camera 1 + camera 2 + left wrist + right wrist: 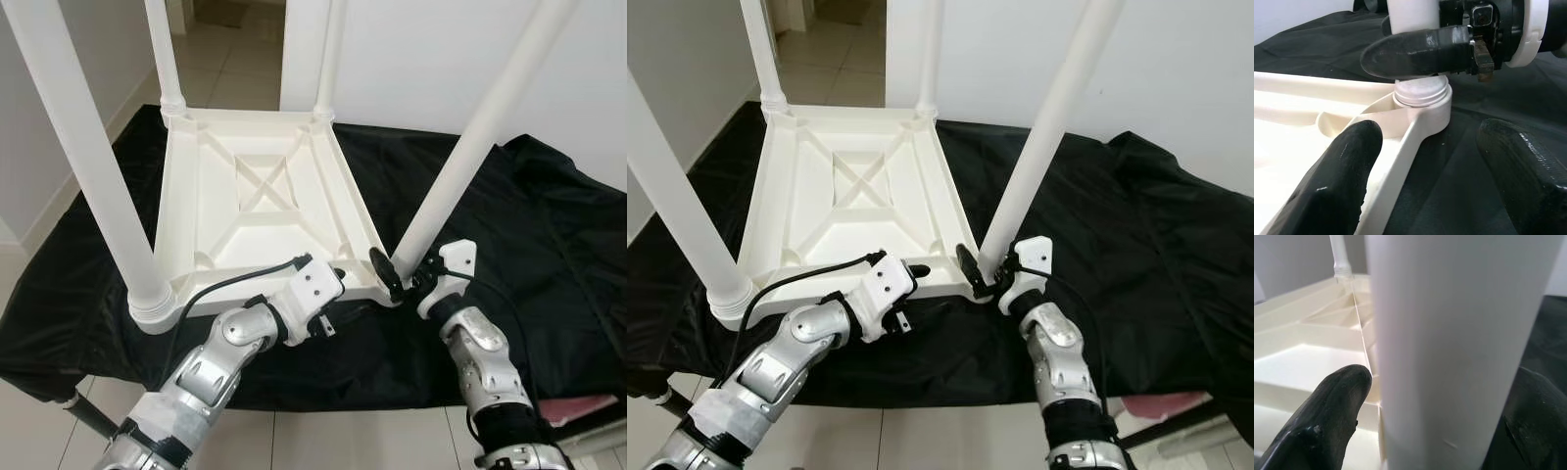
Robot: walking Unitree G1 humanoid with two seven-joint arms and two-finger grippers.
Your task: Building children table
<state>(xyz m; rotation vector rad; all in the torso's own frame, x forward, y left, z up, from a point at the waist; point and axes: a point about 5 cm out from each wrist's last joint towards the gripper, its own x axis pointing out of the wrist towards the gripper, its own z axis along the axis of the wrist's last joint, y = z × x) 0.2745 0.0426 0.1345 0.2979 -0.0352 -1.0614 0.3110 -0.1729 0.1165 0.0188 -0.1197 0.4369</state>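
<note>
A white plastic children's table top (pixel 265 206) lies upside down on a black cloth. The leg (pixel 470 147) at its near right corner leans to the right, with its threaded foot at the corner socket (pixel 1422 100). My right gripper (pixel 397 274) is open around that leg just above the socket, one finger (pixel 1327 421) on each side. Just left of that corner, my left gripper (pixel 1435 161) is open and straddles the near rim: one finger (pixel 1342 186) lies inside the top, the other over the cloth.
Three more white legs stand upright in their sockets: near left (pixel 98 166), far left (pixel 165 54), far right (pixel 328 59). The black cloth (pixel 549 225) covers a low surface. A white wall stands behind, tiled floor lies at the far left, and a pink object (pixel 588 406) sits low right.
</note>
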